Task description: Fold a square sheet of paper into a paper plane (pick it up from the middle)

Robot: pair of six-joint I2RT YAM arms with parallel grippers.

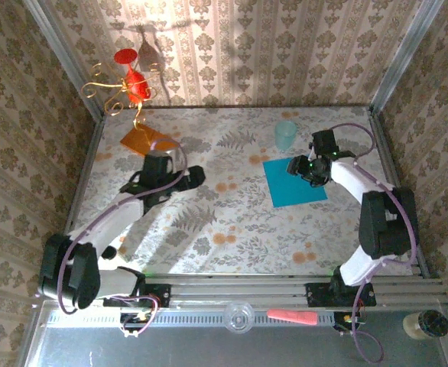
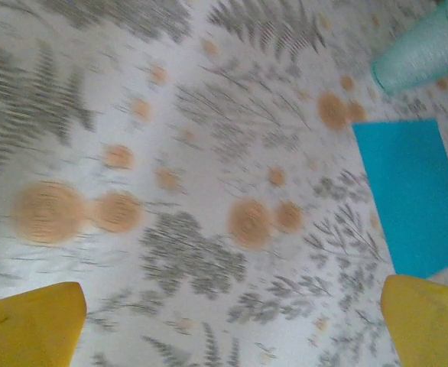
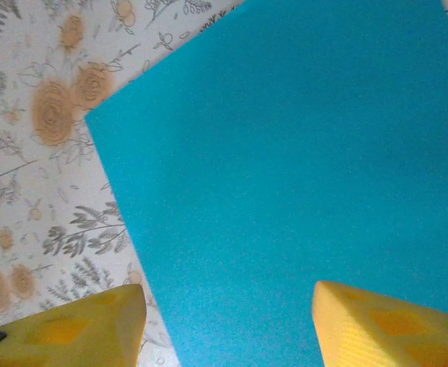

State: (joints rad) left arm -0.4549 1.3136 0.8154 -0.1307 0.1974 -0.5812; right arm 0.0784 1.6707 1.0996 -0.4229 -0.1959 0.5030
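My left arm stretching forward, left gripper holding its yellow fingers wide apart, my right arm bending inward, right gripper pointing downward, fingers closing

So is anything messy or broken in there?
Nothing looks spilled or broken. The blue paper lies flat and uncreased, only turned a little crooked against the table edge. The mint cup stands upright.
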